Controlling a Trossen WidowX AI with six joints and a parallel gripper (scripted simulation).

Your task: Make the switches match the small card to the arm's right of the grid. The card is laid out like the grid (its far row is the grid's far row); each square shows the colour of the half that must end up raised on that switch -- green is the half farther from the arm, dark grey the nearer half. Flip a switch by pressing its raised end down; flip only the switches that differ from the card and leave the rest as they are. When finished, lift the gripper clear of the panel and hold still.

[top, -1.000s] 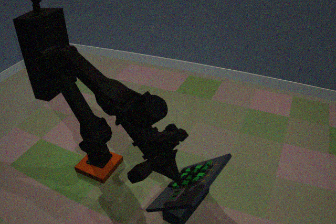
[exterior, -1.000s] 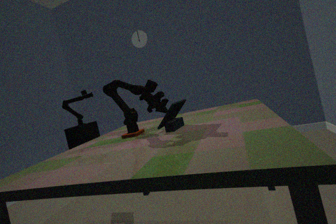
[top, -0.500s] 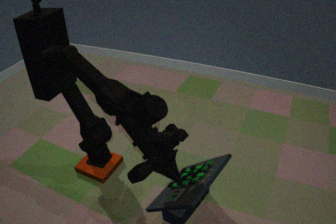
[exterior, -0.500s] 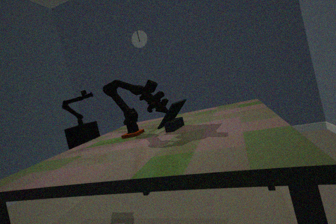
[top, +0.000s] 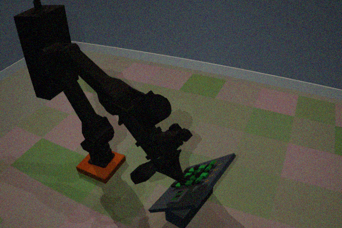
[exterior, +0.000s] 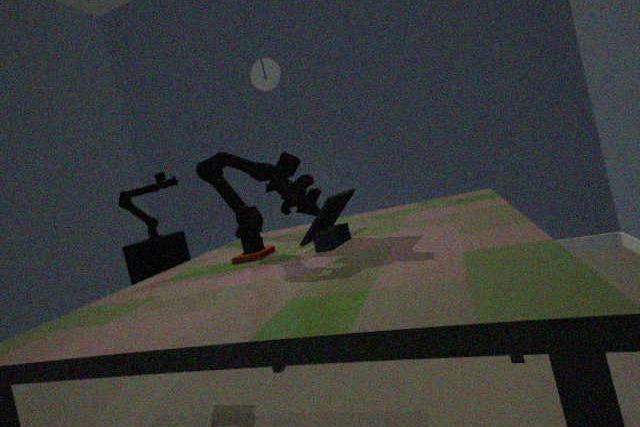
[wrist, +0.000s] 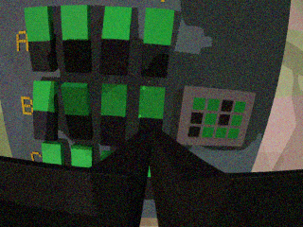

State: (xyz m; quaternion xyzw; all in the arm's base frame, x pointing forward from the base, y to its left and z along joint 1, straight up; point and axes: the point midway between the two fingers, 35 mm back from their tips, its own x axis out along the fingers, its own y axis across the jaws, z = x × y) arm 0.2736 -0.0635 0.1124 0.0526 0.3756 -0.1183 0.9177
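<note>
The clenched black two-fingered tool (top: 182,180) (exterior: 317,212) (wrist: 150,135) points toward five o'clock in the top view, at the tilted dark-grey switch panel (top: 220,171) (exterior: 330,210) (wrist: 227,52).

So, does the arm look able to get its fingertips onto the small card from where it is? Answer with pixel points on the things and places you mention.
Probably yes: the gripper (top: 182,180) (wrist: 150,135) is shut just left of the card (top: 178,195) (wrist: 217,116) in the wrist view, and nothing seems to stand between, though the tips should likely lift first.

matt black arm (top: 132,104) (exterior: 232,195), smooth dark panel (top: 163,200) (exterior: 330,207) (wrist: 227,52), plastic-looking green switch halves (top: 202,175) (wrist: 116,23)
</note>
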